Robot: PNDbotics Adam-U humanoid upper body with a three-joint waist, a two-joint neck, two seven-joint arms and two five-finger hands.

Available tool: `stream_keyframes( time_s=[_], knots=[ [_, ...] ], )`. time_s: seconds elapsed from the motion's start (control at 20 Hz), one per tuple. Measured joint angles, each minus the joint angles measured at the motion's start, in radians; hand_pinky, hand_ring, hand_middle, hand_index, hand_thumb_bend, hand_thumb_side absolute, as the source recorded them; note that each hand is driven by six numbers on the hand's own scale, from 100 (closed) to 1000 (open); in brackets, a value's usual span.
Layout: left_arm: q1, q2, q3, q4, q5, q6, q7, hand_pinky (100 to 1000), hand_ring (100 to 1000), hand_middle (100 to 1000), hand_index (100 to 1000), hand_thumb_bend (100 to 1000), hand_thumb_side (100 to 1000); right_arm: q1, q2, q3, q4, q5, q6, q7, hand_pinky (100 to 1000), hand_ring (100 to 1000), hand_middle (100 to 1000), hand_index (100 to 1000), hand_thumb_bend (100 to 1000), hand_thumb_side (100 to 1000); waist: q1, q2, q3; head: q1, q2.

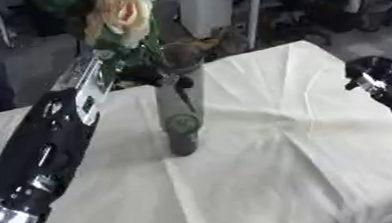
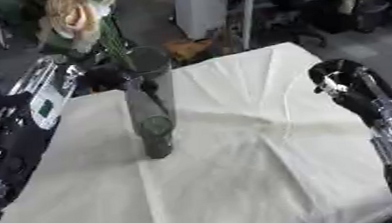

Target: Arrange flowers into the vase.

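The left hand [image 2: 109, 75] curls its fingers around the stems of a cream-and-pink flower bunch [image 1: 121, 14], just above the tall clear glass vase [image 2: 150, 99] on the wrinkled white tablecloth [image 1: 282, 152]. The right hand's [image 2: 337, 80] fingers curl on nothing, well apart.

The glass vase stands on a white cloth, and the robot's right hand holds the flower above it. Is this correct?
Not quite: it is the left hand, not the right, that holds the flower above the glass vase on the white cloth. The right hand hangs apart at the cloth's right edge. The left eye view shows it.
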Motion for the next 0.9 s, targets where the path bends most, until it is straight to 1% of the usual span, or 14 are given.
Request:
stream_keyframes(
  time_s=[0.35, 0.9],
  knots=[
    [0.000, 0.006, 0.000, -0.005, 0.034, 0.006, 0.023, 894, 850, 870, 940, 1000, 1000, 0.000, 0.000, 0.000, 0.001, 0.000, 0.000, 0.000, 629, 502, 538, 706, 517, 560, -0.002, 0.000, 0.003, -0.007, 0.000],
    [0.000, 0.013, -0.001, -0.005, 0.043, 0.007, 0.021, 895, 853, 872, 941, 1000, 1000, 0.000, 0.000, -0.001, 0.006, 0.002, -0.002, -0.002, 629, 502, 537, 706, 522, 559, -0.003, 0.000, 0.005, -0.015, 0.000]
  ],
)
